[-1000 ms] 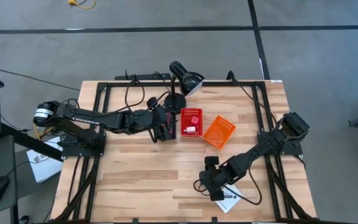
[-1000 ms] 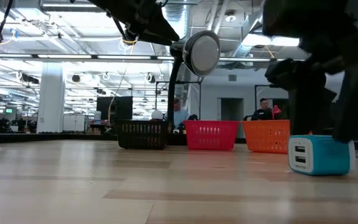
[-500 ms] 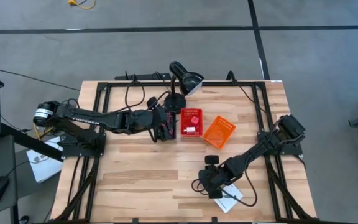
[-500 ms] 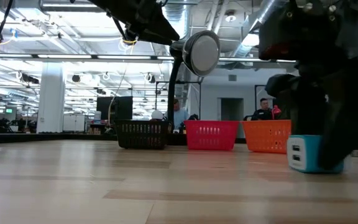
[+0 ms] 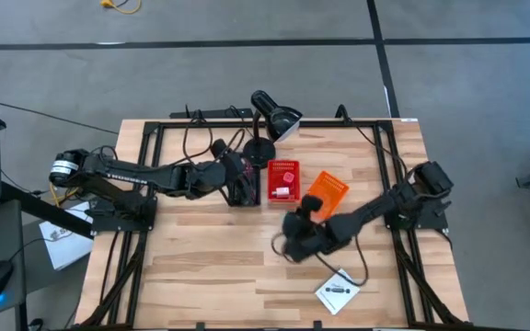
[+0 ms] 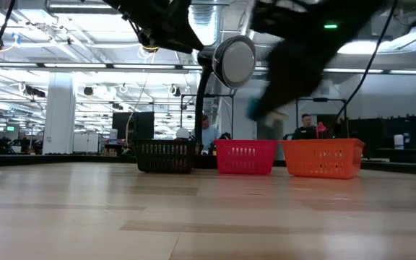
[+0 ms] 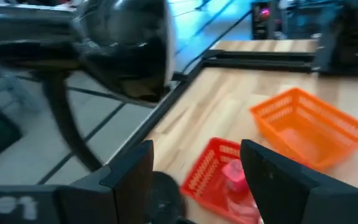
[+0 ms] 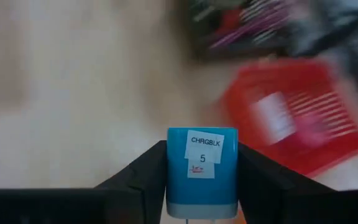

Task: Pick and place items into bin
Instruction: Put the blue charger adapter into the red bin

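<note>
The blue cube [image 8: 202,171], with a white label on its face, sits in my shut right gripper [image 8: 202,205]. That gripper [image 5: 288,245] hangs over the table's middle, near the orange basket [image 5: 325,195]. In the low view the cube [image 6: 256,108] is a blur in the air. My left gripper [image 7: 194,180] is open, above the black basket [image 5: 245,189]. The red basket [image 7: 219,180] holds a white-pink piece [image 7: 234,171]. A white square card [image 5: 337,292] lies flat near the table's near edge. My right gripper pinches the blue cube between its two fingers [image 8: 145,177], one on each opposite side wall [image 8: 173,168]. The labelled face points toward the wrist camera. The cube is lifted clear of the table and sits straight between the fingers.
The black desk lamp [image 5: 274,116] stands at the far edge, its head [image 6: 235,62] above the baskets. Black [image 6: 166,155], red [image 6: 244,157] and orange [image 6: 322,157] baskets stand in a row. Bare wood lies toward the table's left and near sides.
My right gripper, shut on the blue cube, has lifted it off the table near the near edge and carried it up and toward the far-left, toward the baskets. The white card it stood beside now lies uncovered.
</note>
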